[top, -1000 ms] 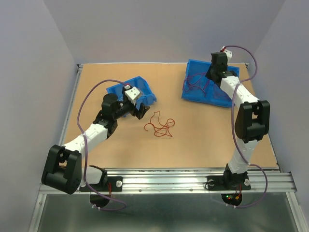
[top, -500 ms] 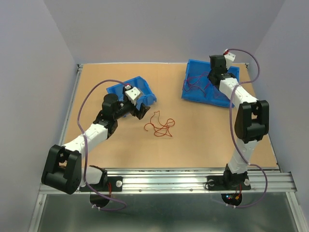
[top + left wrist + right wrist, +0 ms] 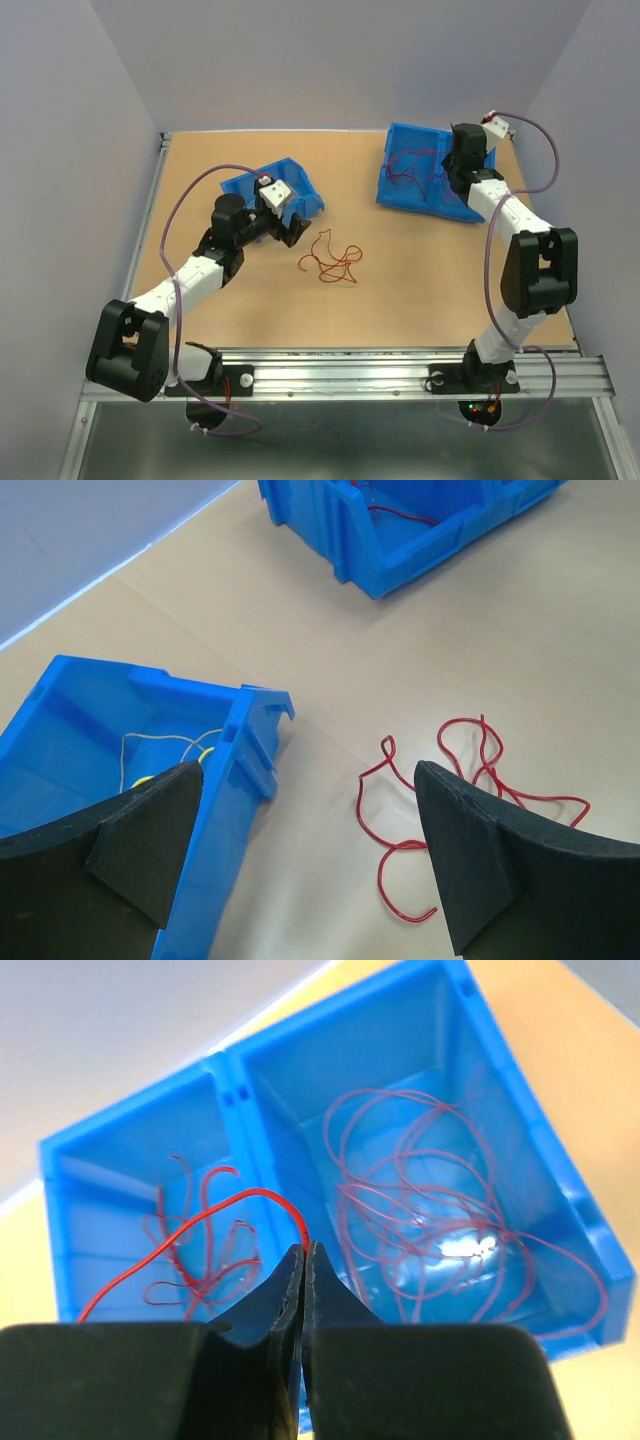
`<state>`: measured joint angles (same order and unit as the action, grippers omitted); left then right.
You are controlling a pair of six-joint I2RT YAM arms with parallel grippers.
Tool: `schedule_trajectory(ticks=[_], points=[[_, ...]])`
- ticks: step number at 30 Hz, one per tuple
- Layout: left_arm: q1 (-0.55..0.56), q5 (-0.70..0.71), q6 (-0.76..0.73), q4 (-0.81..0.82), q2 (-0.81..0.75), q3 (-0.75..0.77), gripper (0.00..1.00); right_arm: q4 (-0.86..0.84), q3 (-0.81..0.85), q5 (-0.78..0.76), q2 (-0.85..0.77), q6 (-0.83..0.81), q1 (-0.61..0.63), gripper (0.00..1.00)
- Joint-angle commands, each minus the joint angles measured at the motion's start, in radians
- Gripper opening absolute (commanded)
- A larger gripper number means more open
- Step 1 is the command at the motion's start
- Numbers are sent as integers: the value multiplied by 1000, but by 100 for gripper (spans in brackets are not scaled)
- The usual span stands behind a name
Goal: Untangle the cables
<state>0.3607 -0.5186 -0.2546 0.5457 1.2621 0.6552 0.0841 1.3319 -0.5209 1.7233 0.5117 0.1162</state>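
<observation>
Where right end effector [image 3: 303, 1251] pinches, red cable [image 3: 250, 1192]

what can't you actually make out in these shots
- Yellow cable in the small bin: left wrist view, a finger of the left gripper covers most of it.
- Red cable pinched by the right gripper: right wrist view, its tail runs behind the gripper body.
- Dark red cables: right wrist view, strand count lost in overlap and glare.
</observation>
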Motion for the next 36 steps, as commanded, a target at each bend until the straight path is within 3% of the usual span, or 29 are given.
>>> schedule_trajectory(ticks=[1, 7, 20, 30, 36], points=[[7, -3, -15, 26, -29, 38, 98, -142, -8, 65, -13, -25, -6, 1], [11, 0, -17, 26, -17, 44, 98, -87, 49, 41, 41, -74, 2, 1], [14, 6, -21, 23, -13, 44, 98, 0, 297, -142, 275, -254, 186, 1], [18, 8, -26, 20, -15, 46, 98, 213, 547, -25, 585, -156, 189, 1], [20, 11, -28, 19, -17, 44, 98, 258, 572, 64, 630, -96, 168, 0]])
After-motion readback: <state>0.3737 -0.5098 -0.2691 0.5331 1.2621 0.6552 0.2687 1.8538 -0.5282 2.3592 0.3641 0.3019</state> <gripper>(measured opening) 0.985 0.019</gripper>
